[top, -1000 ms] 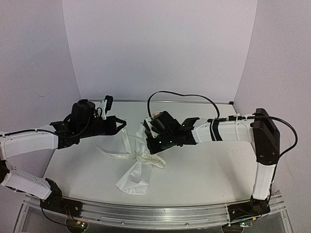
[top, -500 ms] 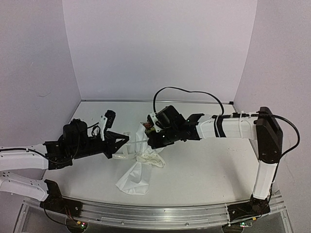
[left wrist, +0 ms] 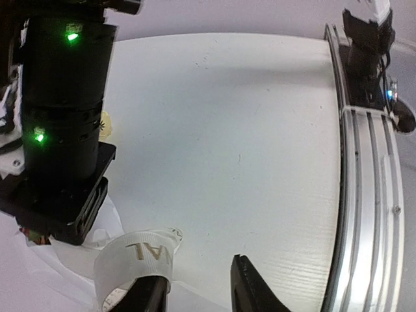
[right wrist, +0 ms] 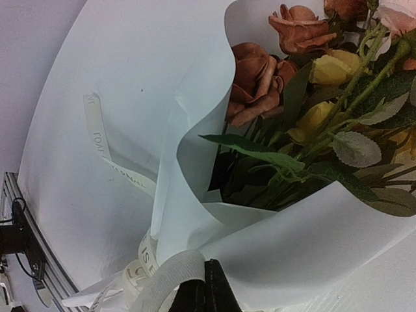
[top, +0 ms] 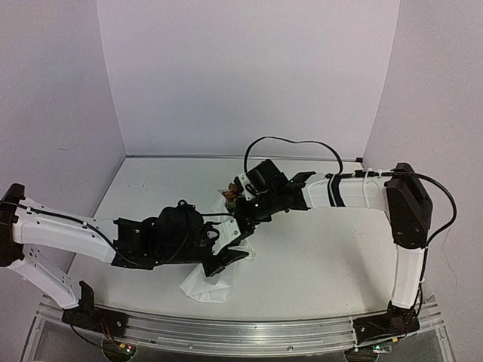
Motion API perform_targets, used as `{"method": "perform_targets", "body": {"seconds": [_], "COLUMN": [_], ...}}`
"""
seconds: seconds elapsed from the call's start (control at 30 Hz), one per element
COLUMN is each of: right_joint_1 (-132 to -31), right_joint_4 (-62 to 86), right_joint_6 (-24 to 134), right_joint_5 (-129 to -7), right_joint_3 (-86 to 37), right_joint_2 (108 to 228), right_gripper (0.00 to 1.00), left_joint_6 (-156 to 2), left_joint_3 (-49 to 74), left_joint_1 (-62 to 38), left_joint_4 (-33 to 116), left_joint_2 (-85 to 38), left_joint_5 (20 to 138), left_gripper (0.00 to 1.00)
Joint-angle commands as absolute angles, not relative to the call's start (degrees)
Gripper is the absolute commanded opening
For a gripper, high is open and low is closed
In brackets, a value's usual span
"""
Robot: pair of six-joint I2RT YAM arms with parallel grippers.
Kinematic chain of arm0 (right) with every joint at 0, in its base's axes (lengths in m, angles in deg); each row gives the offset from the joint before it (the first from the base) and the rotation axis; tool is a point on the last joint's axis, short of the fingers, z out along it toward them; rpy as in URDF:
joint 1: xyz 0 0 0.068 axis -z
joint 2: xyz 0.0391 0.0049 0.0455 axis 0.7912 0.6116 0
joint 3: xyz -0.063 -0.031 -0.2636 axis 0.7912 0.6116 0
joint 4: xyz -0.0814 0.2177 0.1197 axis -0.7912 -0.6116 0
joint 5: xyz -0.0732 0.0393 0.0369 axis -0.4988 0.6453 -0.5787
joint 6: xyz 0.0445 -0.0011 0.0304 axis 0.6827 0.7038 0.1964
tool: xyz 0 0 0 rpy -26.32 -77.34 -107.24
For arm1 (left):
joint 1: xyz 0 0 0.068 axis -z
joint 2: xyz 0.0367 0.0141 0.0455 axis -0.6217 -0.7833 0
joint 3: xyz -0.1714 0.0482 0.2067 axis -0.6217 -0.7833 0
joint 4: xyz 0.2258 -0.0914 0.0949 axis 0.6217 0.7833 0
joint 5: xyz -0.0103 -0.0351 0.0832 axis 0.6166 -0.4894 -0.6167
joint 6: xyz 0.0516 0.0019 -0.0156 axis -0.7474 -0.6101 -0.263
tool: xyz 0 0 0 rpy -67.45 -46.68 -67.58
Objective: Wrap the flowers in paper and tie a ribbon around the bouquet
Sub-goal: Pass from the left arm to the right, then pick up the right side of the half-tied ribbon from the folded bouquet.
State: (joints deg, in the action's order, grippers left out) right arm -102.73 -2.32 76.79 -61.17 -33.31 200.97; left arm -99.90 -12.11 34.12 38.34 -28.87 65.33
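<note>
The bouquet lies on the table, its white paper (top: 205,283) cone pointing to the near edge and the flowers (top: 230,194) at the far end. In the right wrist view, orange and yellow flowers (right wrist: 305,71) with green leaves show inside the paper (right wrist: 305,247) rim. My right gripper (right wrist: 205,292) is shut on a loop of the cream ribbon (right wrist: 166,278) at the cone's waist; from above the right gripper (top: 243,225) sits over the bouquet. My left gripper (left wrist: 201,289) is open, low over the table, with the ribbon (left wrist: 133,257) draped over one finger (left wrist: 153,296). From above the left gripper (top: 230,256) is over the cone's narrow part.
An aluminium rail (top: 241,335) runs along the near table edge, also the rail (left wrist: 370,195) at the right of the left wrist view. White walls close in the back and sides. A black cable (top: 287,142) arcs above the right arm.
My left arm has swung from the left side forward to the bouquet's narrow part, and its jaws have opened. My right gripper has shifted slightly back and stayed shut.
</note>
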Motion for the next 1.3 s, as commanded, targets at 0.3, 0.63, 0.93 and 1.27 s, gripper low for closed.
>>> {"method": "perform_targets", "body": {"seconds": [0.3, 0.63, 0.93, 1.27], "right_joint_1": [-102.71, -102.66, -102.66, -102.66], "right_joint_4": [-2.39, -2.39, -2.38, -2.30], "right_joint_6": [76.83, 76.79, 76.80, 76.80], "right_joint_5": [-61.45, -61.01, -60.75, -60.71], "right_joint_3": [-34.85, -35.54, -35.19, -35.52], "right_joint_2": [200.47, 200.89, 200.78, 201.05], "right_gripper": [0.00, 0.00, 0.00, 0.00], "left_joint_6": [-80.58, -71.05, -53.50, -47.02], "left_joint_3": [-14.23, -9.31, -9.95, -11.71], "left_joint_1": [28.68, 14.34, 9.97, 8.24], "left_joint_4": [39.47, 54.68, 53.57, 51.69], "left_joint_2": [-14.62, -27.73, -33.35, -37.00], "left_joint_5": [61.19, 78.82, 80.78, 87.49], "left_gripper": [0.66, 0.66, 0.70, 0.70]}}
